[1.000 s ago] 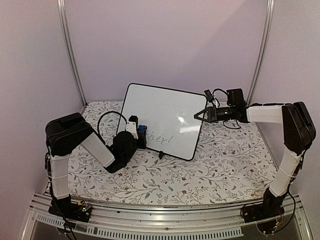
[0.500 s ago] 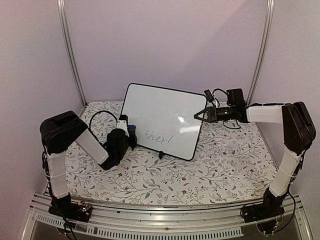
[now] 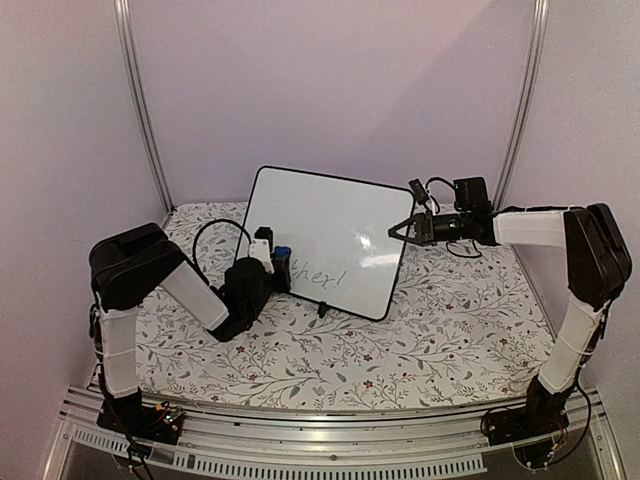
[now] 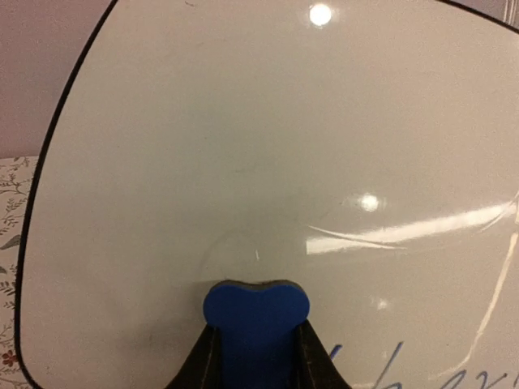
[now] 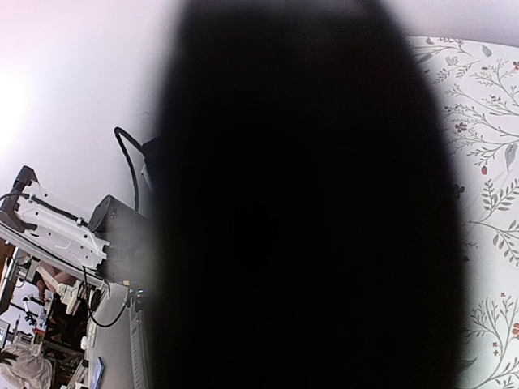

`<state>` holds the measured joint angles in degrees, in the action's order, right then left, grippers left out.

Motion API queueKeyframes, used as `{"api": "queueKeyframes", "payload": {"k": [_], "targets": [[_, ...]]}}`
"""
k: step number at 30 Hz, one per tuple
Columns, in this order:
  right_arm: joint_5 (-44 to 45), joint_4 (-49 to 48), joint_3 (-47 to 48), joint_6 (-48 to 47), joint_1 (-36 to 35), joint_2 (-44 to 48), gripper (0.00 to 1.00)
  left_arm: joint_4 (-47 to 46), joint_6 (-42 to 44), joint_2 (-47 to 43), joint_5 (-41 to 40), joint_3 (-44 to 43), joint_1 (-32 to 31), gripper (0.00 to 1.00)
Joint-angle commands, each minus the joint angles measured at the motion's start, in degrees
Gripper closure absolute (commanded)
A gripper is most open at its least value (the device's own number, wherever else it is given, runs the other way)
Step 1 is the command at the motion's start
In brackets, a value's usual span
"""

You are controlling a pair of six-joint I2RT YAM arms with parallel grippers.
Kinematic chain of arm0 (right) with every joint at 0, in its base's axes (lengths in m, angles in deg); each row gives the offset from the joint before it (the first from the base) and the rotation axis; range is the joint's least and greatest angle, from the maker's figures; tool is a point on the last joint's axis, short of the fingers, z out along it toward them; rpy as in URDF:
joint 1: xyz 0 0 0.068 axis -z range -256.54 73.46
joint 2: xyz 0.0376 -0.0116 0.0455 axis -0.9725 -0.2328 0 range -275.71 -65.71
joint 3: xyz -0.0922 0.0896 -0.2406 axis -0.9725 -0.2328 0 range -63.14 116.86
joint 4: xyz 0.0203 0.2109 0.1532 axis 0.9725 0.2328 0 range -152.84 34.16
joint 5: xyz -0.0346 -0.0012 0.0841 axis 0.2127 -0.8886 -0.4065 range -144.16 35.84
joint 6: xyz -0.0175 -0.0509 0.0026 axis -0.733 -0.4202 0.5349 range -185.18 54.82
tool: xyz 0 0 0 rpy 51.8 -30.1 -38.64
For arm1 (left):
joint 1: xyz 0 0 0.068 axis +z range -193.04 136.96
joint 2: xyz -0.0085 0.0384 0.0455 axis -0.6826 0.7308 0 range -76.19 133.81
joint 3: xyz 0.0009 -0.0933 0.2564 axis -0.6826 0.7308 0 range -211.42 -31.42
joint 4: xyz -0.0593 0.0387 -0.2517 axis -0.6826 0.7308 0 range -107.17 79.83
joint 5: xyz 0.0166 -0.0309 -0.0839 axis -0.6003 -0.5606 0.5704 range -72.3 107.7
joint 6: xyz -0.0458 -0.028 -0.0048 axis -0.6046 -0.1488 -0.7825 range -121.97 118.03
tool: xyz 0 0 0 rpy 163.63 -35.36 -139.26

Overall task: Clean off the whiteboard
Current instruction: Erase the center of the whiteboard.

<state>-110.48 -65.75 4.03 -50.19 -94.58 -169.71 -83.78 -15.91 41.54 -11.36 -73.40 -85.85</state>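
Item 1: whiteboard. Glossy white panel with a thin black frame and rounded corners. It stands near the centre of the top view, propped up and leaning back, its lower edge running down to the right. One small black foot shows under the lower edge. In the left wrist view the whiteboard fills nearly the whole frame, with lamp glare at the top and at mid-right.

Item 2: writing. Blue cursive in the board's lower part, ending in an exclamation mark. In the left wrist view the writing sits at the lower right, cut off by the frame edge.

Item 3: eraser. Small and blue, at the board's lower left. In the left wrist view the eraser sits at bottom centre, its rounded end against the white surface, left of the lettering.

Item 4: left gripper. Clenched on the eraser, with dark fingers pressing both its sides.

Item 5: right gripper. Right of centre in the top view, held level at the board's right edge, where its fingers close to a point. The right wrist view is mostly a black blur.

Item 6: cloth. White with a floral print, covering the table under the board and both arms. The cloth also shows at the right edge of the right wrist view.
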Motion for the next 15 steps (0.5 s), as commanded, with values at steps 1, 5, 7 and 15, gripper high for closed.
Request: {"api": "queueKeyframes", "payload": {"k": [1,5,7,15], "targets": [[-4.3,10.2,-2.1,-1.6,-2.8,-2.6,0.99,5.7,1.2,4.5,7.3,-3.3,-4.2,1.00],[-4.2,10.3,-2.1,-1.6,-2.8,-2.7,0.99,6.4,0.7,4.9,6.2,-3.2,-4.9,1.00],[-4.2,10.2,-2.1,-1.6,-2.8,-2.7,1.00,7.4,-0.6,4.5,4.5,-2.6,-4.4,1.00],[-4.2,10.2,-2.1,-1.6,-2.9,-2.7,0.99,11.8,-5.3,-0.5,-1.8,2.5,2.1,1.00]]}}
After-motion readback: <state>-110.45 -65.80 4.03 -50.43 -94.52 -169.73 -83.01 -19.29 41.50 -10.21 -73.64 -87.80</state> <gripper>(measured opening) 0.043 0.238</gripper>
